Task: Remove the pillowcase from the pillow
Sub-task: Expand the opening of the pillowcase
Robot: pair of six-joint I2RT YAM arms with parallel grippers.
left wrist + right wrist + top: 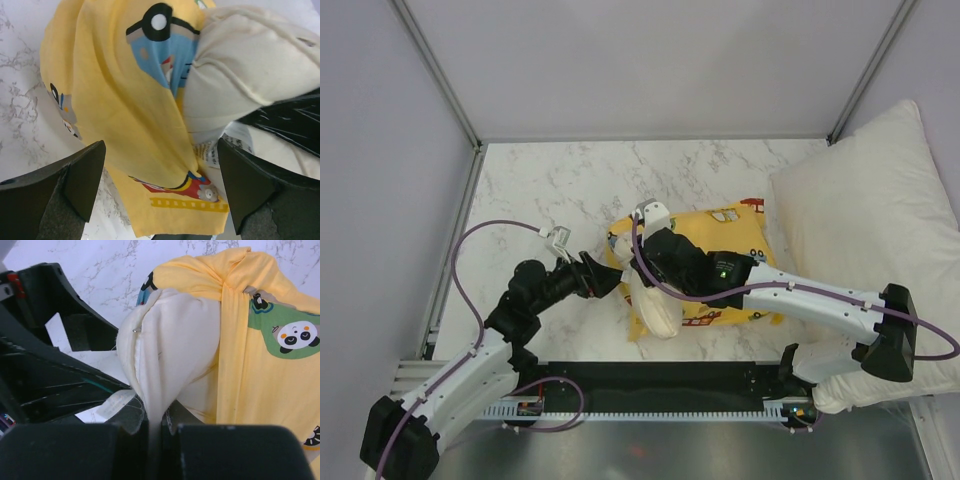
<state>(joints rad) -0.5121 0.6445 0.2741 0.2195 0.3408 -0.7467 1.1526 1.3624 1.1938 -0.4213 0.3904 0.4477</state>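
Pressed together at the bottom edge of the right wrist view, the right claw [155, 426] pinches the seamed edge of the pillow [175, 340]. The pillow shows as a cream bulge pushed out of the mouth of the pillowcase [265, 365], whose yellow cloth is bunched and twisted around it. Opposite, the left claw [160, 155] is spread wide, its dark fingers [80, 175] on either side of a hanging yellow fold, gripping nothing that I can make out.

The step in hand looks to be the left claw taking the cloth so the two can draw apart. It should close on printed fabric alone, low on the loose fold, clear of the cream bulge and the white label [207, 152] just beside it. Catching pillow along with cloth would lock the two together. The pull is best made along the pillow's length and kept low, so the case slides instead of tightening at the twist.

From its near-left base the left arm [470, 370] reaches forward and inward, wrist turned toward the bundle. The right arm [820, 295] stretches leftward, low over the pillowcase. The bundle lies mid-counter [550, 180], just beside a large white pillow [870, 210].
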